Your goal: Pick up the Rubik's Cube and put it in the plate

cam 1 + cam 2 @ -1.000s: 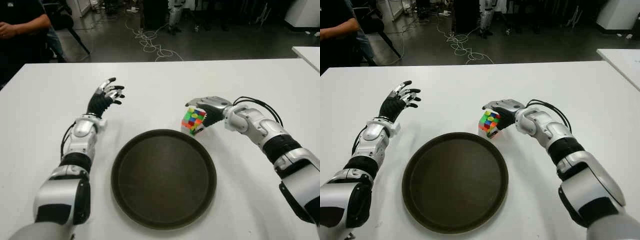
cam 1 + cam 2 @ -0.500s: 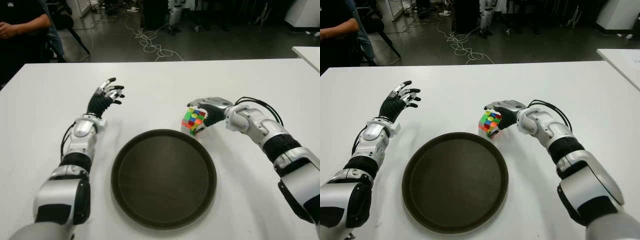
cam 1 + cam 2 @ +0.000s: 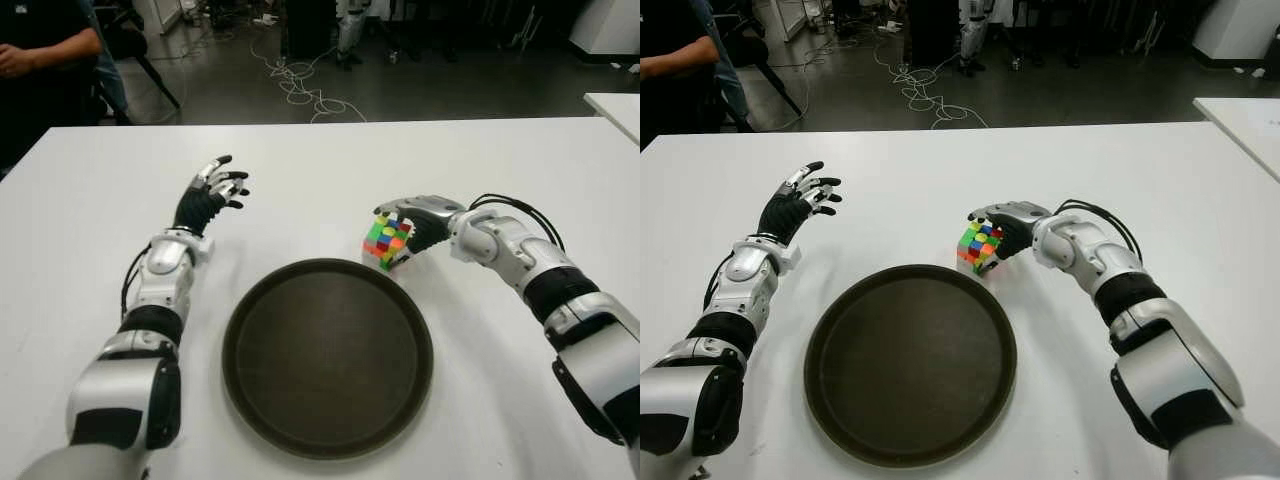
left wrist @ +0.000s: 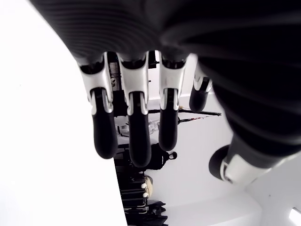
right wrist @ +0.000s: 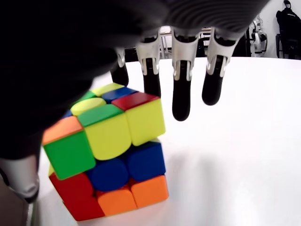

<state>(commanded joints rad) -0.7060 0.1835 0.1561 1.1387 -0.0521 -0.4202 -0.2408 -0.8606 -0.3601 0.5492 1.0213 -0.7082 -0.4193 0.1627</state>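
the right hand [image 3: 415, 222] is at the cube's right side with fingers [image 5: 181, 96] extended and apart, not closed on it. the cube sits on the white surface [image 3: 330, 180], just beyond the dark plate's [image 3: 327, 356] far rim. the left hand [image 3: 208, 196] shows open toward the surface's left edge.

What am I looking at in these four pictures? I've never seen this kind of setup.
It is a humanoid robot with two fingered hands at a white table. Two pictures come from cameras in its head, looking down; the other two sit on its wrists, close behind the fingers. On the table lie a round dark plate and a Rubik's Cube just beyond the plate's far right rim. The right hand is against the cube, but its wrist view shows the fingers straight, not closed on it, and the cube seems to rest on the table. The left hand is open, left of the plate, holding nothing.
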